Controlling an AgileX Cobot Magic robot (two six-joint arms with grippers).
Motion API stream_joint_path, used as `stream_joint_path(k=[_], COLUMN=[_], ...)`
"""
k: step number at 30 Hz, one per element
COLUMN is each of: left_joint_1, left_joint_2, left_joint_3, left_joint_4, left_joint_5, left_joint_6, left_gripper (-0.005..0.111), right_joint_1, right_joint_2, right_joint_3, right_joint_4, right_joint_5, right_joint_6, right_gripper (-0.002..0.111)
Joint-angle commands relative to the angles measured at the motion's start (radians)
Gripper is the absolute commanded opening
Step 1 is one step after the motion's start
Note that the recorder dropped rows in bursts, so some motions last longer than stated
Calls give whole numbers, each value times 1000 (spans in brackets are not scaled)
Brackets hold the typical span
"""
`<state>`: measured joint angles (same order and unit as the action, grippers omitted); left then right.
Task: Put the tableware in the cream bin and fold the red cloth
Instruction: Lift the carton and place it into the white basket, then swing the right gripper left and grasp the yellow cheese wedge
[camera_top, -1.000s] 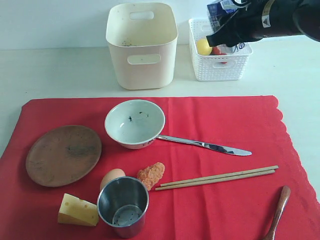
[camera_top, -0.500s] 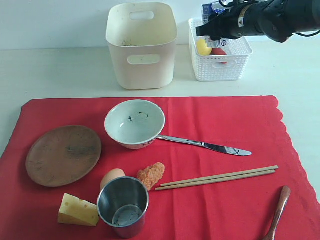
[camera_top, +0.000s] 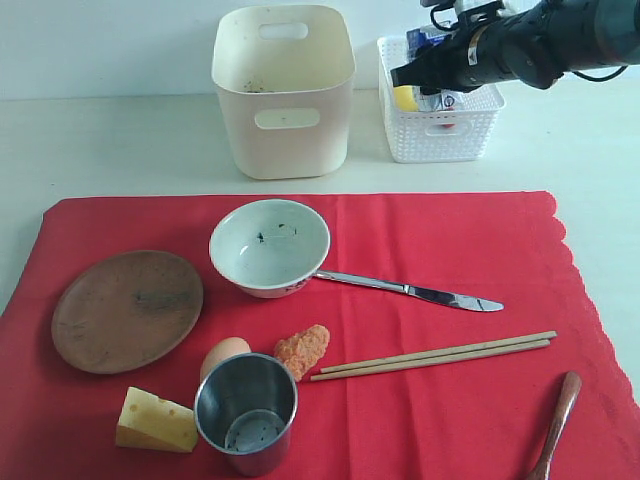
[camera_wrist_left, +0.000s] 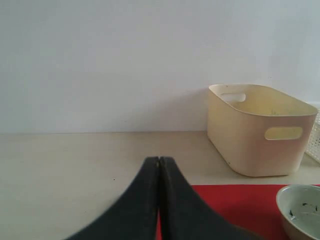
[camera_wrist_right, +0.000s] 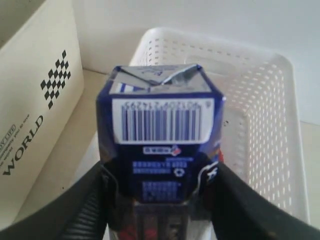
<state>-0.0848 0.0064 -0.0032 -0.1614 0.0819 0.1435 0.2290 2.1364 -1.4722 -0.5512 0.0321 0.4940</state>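
Note:
The red cloth lies spread on the table. On it are the white speckled bowl, the brown wooden plate, the steel cup, the knife, the chopsticks and the wooden spoon. The cream bin stands behind the cloth. My right gripper is shut on the blue-and-silver drink carton, held over the white basket. My left gripper is shut and holds nothing; it faces the cream bin and the bowl, and is out of the exterior view.
A cheese wedge, an egg and a nugget lie on the cloth near the cup. The white lattice basket stands right of the cream bin with a lemon inside.
My right arm has swung and come down with the carton, which now sits lower over the white basket. Nothing on the cloth has moved.

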Motion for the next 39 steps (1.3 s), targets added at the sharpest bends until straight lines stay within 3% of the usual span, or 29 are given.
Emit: stream_joint_path(k=[1,6,22,39], left_joint_1=[-5,-5,-5,-5], left_joint_2=[-6,-6,-6,-6], left_joint_3=[3,3,3,3], left_joint_4=[-4,-4,-4,-4], left_joint_5=[4,4,4,4], left_joint_6=[2,2,2,2], left_gripper=[2,2,2,2], right_joint_1=[-4,-4,-4,-2], right_joint_2=[-7,-7,-64,-300], right_joint_3=[-13,-13,-13,-13], right_joint_4=[-1,-1,0,52], right_joint_5=[-19,-19,-8,439], right_joint_6=[6,6,4,4], right_gripper=[45,60,61,61])
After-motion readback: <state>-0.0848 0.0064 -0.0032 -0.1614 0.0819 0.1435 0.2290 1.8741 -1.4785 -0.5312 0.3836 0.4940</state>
